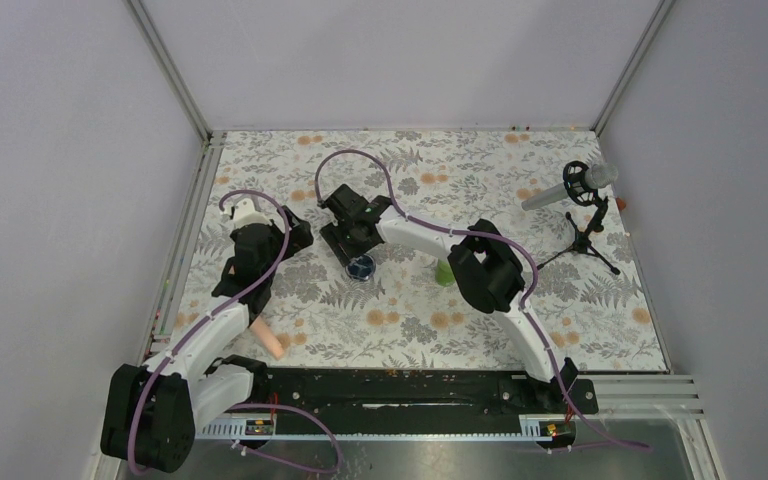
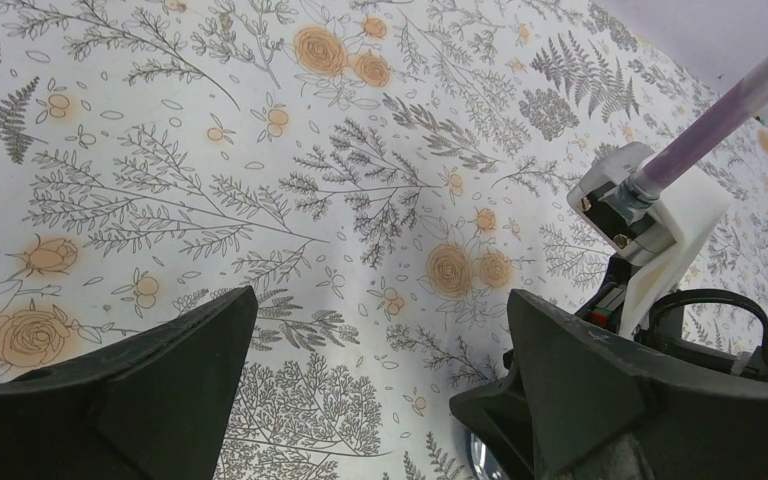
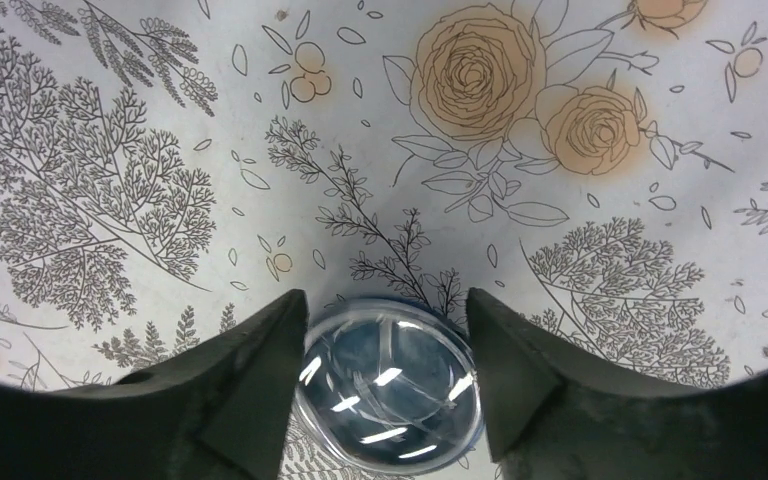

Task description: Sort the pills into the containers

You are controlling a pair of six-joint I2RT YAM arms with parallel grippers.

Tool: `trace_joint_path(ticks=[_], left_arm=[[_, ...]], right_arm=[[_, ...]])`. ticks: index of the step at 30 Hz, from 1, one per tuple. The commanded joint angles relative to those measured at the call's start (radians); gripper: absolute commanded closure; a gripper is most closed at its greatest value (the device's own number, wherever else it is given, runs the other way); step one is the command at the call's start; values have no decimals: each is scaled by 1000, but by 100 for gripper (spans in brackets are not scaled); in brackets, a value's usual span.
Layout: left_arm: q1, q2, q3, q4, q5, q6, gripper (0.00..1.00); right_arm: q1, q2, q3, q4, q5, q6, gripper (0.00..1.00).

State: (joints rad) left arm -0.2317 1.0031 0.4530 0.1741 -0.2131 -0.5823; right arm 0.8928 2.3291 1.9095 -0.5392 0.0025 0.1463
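The shallow dark-blue jar (image 3: 388, 385) with a shiny clear top sits between my right gripper's (image 3: 385, 305) fingers, which are closing but do not yet press on its sides. In the top view the jar (image 1: 361, 266) rests on the flowered cloth under the right gripper (image 1: 359, 256), left of centre. The bright green bottle (image 1: 444, 272) stands upright to its right, beside the right arm's elbow. My left gripper (image 2: 380, 300) is open and empty above bare cloth. In the top view the left gripper (image 1: 298, 232) lies left of the jar. The jar's rim (image 2: 480, 455) shows at the bottom of the left wrist view.
A peach-pink rod (image 1: 272, 342) lies on the cloth by the left arm, near the front. A microphone on a tripod (image 1: 580, 200) stands at the back right. The right arm's wrist and purple cable (image 2: 660, 230) fill the right of the left wrist view. Walls enclose the table.
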Motion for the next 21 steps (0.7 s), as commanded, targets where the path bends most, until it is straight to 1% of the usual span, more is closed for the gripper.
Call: trace_joint_path(ticks=[1, 4, 7, 11, 14, 16, 21], left_arm=[[10, -23, -13, 21, 30, -12, 1], [10, -28, -17, 20, 35, -7, 2], [11, -32, -19, 15, 40, -3, 1], [11, -31, -22, 16, 64, -3, 2], [11, -28, -19, 12, 71, -7, 2], [10, -30, -19, 10, 71, -10, 2], [11, -37, -20, 10, 67, -7, 2]], right_arm=[[16, 3, 25, -50, 91, -18, 37], [17, -2, 37, -73, 107, 9, 34], [17, -16, 51, -101, 123, 36, 22], [17, -22, 76, -178, 186, 38, 14], [17, -34, 65, -216, 211, 67, 6], [17, -42, 59, -244, 204, 101, 4], [17, -67, 14, -273, 113, 178, 2]])
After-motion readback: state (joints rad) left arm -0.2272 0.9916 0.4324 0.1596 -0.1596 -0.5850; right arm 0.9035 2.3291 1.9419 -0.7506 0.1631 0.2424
